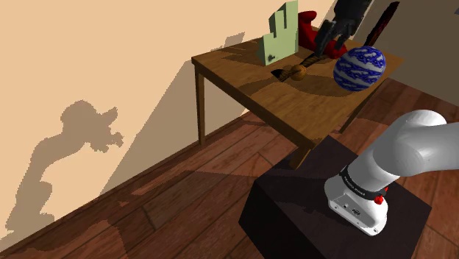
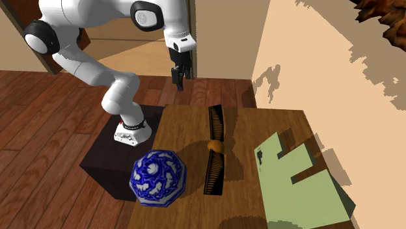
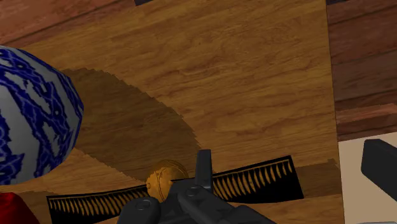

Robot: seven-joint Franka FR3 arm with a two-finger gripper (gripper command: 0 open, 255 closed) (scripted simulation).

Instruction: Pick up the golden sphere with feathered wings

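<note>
The golden sphere [image 1: 298, 71] lies on the wooden table [image 1: 243, 70], a long dark feathered wing stretching out to each side of it. In the second exterior view the sphere [image 2: 215, 147] sits mid-table between its two wings. My black gripper [image 2: 177, 83] hangs in the air above the table, higher than the sphere. In the shoulder view the gripper [image 1: 329, 43] is up above the sphere. In the wrist view the sphere [image 3: 164, 179] shows just beside the gripper [image 3: 203, 158], whose fingers are open.
A large blue-and-white patterned ball [image 2: 157, 177] rests on the table close to the sphere. A pale green stepped block [image 2: 299, 179] stands on the other side, near the wall. A red object [image 1: 309, 29] sits behind the block. The dark stand [image 1: 294, 213] is below the table's edge.
</note>
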